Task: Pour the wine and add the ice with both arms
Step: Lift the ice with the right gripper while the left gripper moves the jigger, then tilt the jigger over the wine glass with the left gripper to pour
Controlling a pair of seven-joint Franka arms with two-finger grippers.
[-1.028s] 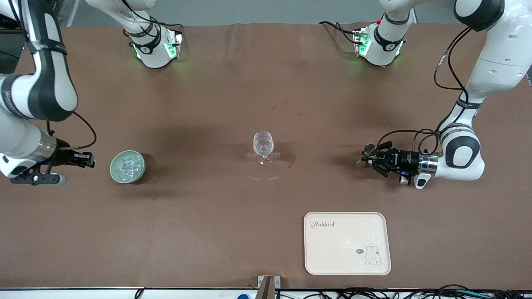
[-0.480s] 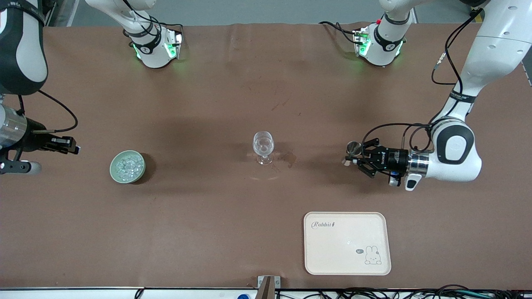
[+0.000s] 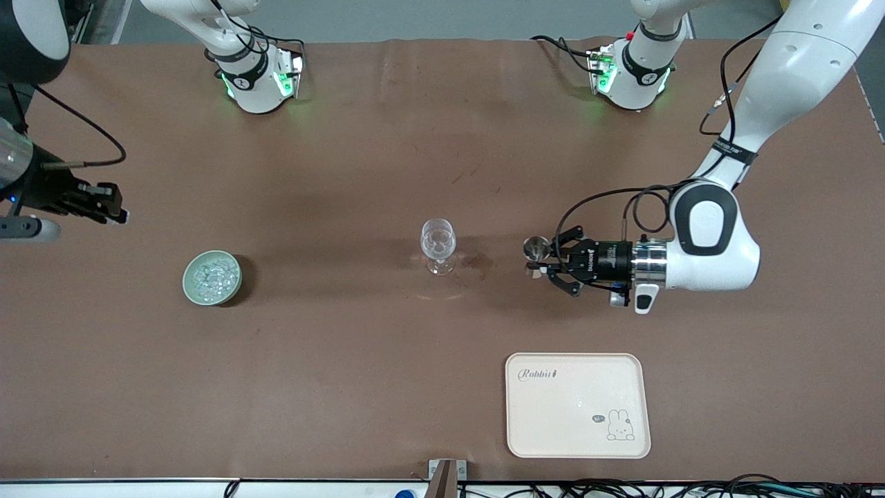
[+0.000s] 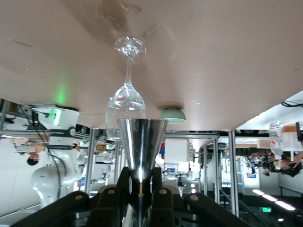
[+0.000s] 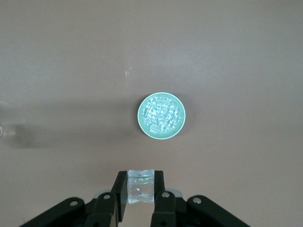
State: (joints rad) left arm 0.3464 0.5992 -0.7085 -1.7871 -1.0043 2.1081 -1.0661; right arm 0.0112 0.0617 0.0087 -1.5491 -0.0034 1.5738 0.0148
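Observation:
A clear stemmed glass (image 3: 438, 243) stands at mid-table; it also shows in the left wrist view (image 4: 127, 94). My left gripper (image 3: 543, 259) is shut on a small silver metal cup (image 3: 534, 245), held level beside the glass toward the left arm's end. The left wrist view shows the cup (image 4: 141, 142) between the fingers of the left gripper (image 4: 141, 175). A pale green bowl (image 3: 187, 278) holds the ice (image 3: 213, 275). My right gripper (image 3: 114, 207) is up over the table at the right arm's end. It is shut on one clear ice cube (image 5: 140, 186), with the bowl (image 5: 141, 113) and its ice (image 5: 162, 115) below.
A cream tray (image 3: 567, 415) with a rabbit print lies nearer the front camera, toward the left arm's end. A dark wet stain (image 3: 478, 263) marks the brown cloth beside the glass. The two arm bases (image 3: 259, 79) stand along the table's top edge.
My left gripper has carried the metal cup toward the glass. My right gripper has moved away from the bowl, toward the bases' side of the table.

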